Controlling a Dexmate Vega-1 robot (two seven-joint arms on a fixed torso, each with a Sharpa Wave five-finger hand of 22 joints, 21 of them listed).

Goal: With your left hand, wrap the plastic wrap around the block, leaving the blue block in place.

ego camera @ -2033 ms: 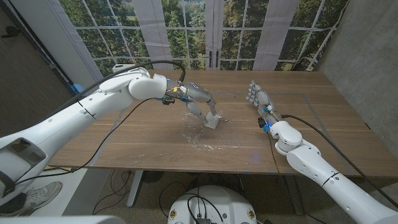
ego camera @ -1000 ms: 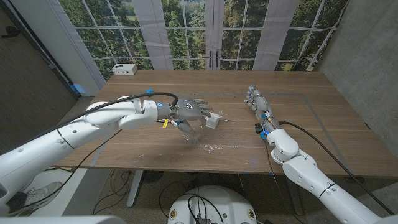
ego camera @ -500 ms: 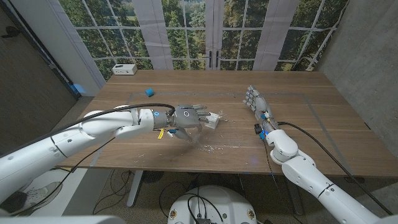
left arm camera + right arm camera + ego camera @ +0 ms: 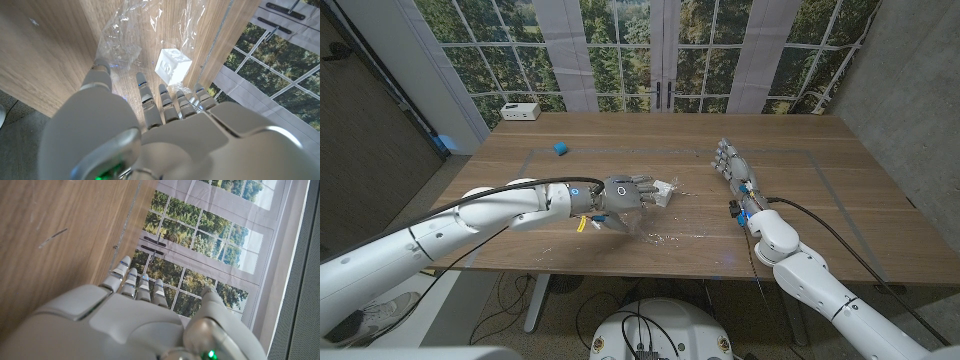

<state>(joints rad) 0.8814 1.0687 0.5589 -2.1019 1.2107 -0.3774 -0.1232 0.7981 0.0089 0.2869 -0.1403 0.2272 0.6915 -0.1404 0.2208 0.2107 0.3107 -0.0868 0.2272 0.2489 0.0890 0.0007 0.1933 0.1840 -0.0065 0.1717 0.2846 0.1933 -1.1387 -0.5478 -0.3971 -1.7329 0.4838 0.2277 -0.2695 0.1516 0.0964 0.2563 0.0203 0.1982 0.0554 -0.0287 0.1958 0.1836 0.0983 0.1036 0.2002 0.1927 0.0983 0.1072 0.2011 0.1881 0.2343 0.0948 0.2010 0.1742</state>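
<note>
- Left hand (image 4: 625, 193): extended over the table (image 4: 820, 205), fingers (image 4: 145, 97) spread and straight, tips just short of the white block (image 4: 663, 192). Nothing is pinched in the wrist view; the hand holds nothing.
- Right hand (image 4: 732, 162): stands apart to the side, fingers straight and together, nothing in it.
- White block (image 4: 172, 65): sits near the table's middle, on the plastic wrap (image 4: 125, 37), which lies crumpled around and under it and trails toward the near edge. It does not yet read as fully wrapped.
- Blue block (image 4: 560, 148): well apart, toward the far left of the table, untouched.
- Handling, judged: the wrap is thin, soft, clingy and easily torn; the block looks light and liable to slide. Take the wrap by a loose edge, not mid-sheet.
- Containers: none seen. A small white box (image 4: 521, 110) stands at the far left corner.
</note>
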